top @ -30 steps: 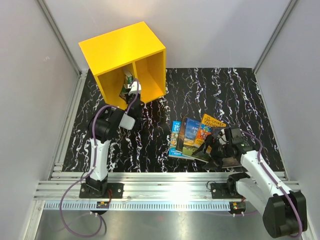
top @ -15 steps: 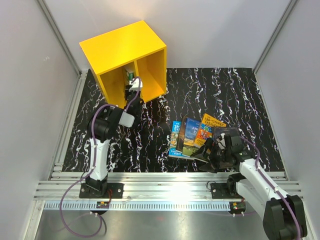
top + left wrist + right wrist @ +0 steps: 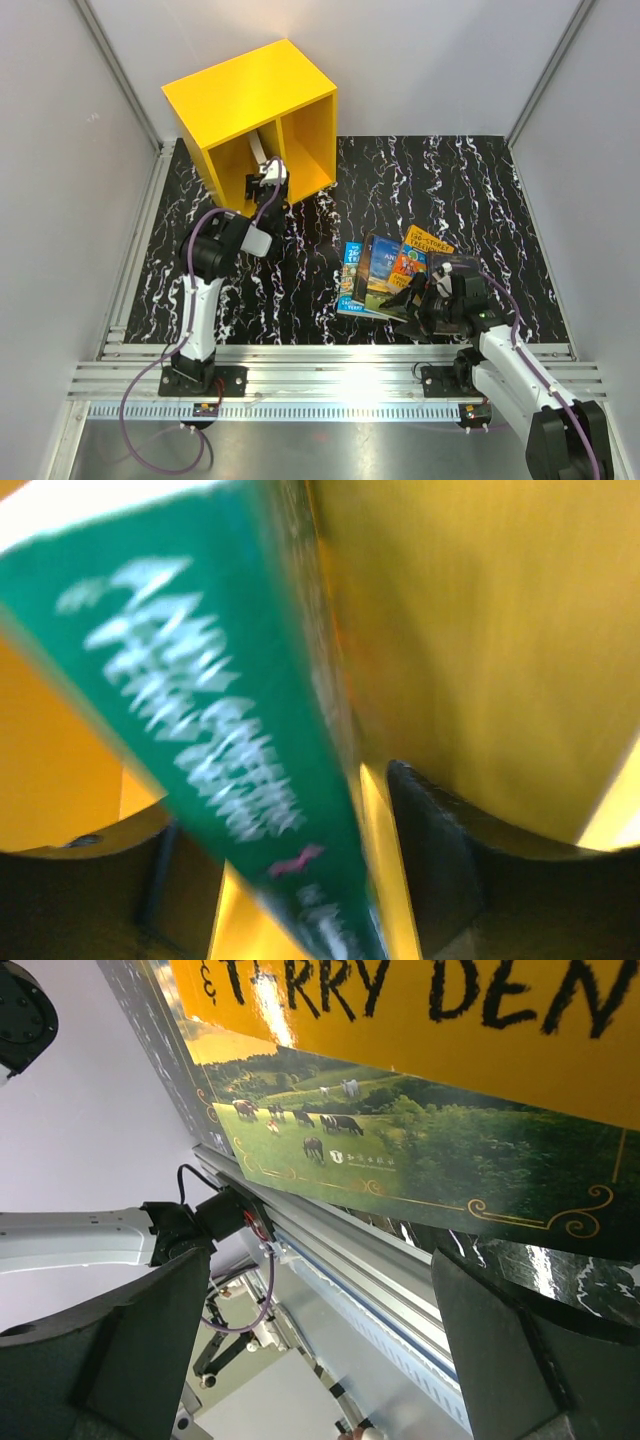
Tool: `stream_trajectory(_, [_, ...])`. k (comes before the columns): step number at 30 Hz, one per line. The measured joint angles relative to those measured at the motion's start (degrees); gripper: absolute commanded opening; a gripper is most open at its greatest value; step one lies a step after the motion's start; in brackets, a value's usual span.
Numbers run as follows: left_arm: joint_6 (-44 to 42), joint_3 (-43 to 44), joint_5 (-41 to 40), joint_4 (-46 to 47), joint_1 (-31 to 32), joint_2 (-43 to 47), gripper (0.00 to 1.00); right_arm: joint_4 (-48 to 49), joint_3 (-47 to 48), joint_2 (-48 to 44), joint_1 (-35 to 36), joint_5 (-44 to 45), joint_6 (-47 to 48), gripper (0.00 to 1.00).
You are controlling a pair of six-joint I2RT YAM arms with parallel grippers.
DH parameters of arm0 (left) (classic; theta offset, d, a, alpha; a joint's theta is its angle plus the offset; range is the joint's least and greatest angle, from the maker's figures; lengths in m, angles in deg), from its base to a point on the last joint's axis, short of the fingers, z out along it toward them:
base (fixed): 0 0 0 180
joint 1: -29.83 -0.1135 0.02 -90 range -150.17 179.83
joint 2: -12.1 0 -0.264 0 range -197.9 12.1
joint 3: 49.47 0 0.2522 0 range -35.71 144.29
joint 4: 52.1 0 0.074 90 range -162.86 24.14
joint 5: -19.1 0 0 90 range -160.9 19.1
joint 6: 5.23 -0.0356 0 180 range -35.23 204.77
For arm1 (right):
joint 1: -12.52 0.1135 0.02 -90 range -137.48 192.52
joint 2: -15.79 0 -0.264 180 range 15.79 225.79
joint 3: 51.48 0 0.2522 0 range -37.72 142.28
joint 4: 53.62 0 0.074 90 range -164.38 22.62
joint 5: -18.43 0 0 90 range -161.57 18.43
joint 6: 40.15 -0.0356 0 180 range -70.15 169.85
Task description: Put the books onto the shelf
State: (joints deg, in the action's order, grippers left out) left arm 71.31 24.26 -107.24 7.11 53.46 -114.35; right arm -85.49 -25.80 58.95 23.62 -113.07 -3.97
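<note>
Looks like the letting-go stage for one book. Inside the left compartment of the shelf (image 3: pixel 240 90), at the far left corner of the counter (image 3: pixel 480 190): a green book (image 3: pixel 200 710), tilted rather than upright, flanked by the left jaws. Jaws parted partway, with a strip of yellow showing between the cover and one finger (image 3: pixel 440 850), so probably released rather than gripped. Next, most likely: draw the left arm (image 3: pixel 205 290) straight back out without nudging the leaning cover, which could slide or topple. Toward the near edge, right of centre: the other books (image 3: pixel 385 275), fanned flat and overlapping, with the right jaws spread fully wide just over them and holding nothing. Calls for working a finger under a thin cover lying flush, or sliding one off the pile first. Slim, glossy, bendable paperbacks: a pasture cover (image 3: pixel 400 1130), an orange-yellow cover (image 3: pixel 400 1000) with black lettering. Rigid, smooth, square-cornered yellow walls. Shiny black counter, white-veined like marble.
</note>
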Motion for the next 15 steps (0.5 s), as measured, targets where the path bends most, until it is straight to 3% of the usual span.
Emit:
stream_trajectory(6, [0.0, -0.3, -3.5, 0.4, 0.9, 0.0, 0.99, 0.8, 0.0, 0.0, 0.0, 0.0, -0.3, 1.0])
stream_trajectory(15, [-5.0, 0.1, -12.4, -1.5, 9.9, 2.1, 0.99, -2.0, 3.4, 0.6, 0.0, 0.1, 0.3, 1.0])
